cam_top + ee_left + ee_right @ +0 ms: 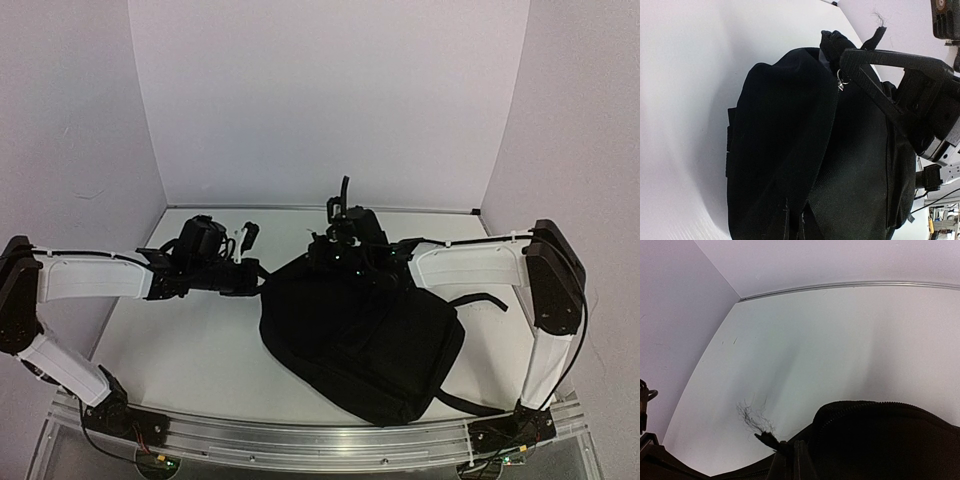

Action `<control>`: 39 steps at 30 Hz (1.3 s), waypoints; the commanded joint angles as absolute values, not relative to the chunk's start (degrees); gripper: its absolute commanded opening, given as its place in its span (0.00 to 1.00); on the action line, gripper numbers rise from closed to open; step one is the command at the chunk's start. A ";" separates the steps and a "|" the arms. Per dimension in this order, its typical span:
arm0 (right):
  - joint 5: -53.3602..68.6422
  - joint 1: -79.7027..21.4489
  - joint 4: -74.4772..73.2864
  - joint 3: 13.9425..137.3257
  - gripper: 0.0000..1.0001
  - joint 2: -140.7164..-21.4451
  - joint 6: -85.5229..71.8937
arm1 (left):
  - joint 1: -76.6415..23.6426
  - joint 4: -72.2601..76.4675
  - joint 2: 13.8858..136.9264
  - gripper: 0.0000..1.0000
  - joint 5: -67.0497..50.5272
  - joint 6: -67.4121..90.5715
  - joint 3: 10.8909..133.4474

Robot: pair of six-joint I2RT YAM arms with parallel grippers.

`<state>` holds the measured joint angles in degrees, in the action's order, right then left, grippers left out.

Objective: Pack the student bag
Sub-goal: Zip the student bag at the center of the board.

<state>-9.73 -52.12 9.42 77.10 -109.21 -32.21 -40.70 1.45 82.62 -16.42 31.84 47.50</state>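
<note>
Top external view: the student bag (365, 340) lies slumped on the tabletop (190, 350), from the middle toward the near right corner.
Soft, floppy fabric, likely to sag when lifted; its zippered rim (865, 406) looks the firmest hold. Both the left jaws and the right jaws are at its far end; whether they are apart or together, I cannot tell.

- The white worktop (190, 345) fills the middle of the top view, with pale walls on three sides.
- The black student bag (365, 340) lies on it, centre-right.
- A shoulder strap (488, 300) trails onto the surface to the bag's right.
</note>
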 commanded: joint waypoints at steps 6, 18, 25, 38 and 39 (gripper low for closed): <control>-19.17 -45.93 10.37 75.85 0.00 -104.85 -33.89 | -39.53 -8.38 74.12 0.00 -12.55 37.62 40.33; 19.01 -45.74 24.96 72.55 0.00 -104.74 -25.86 | -39.55 -9.53 69.65 0.15 -21.16 37.72 38.70; 25.99 -47.27 32.87 65.87 0.00 -103.47 -28.61 | -39.46 -14.75 72.16 0.55 -22.75 28.57 51.35; 14.12 -48.84 37.13 59.47 0.00 -98.19 -32.41 | -39.46 -19.40 89.67 0.76 -27.19 11.73 67.71; 13.35 -48.84 37.24 59.03 0.00 -97.82 -32.59 | -39.45 -19.44 90.54 0.75 -26.87 11.37 68.26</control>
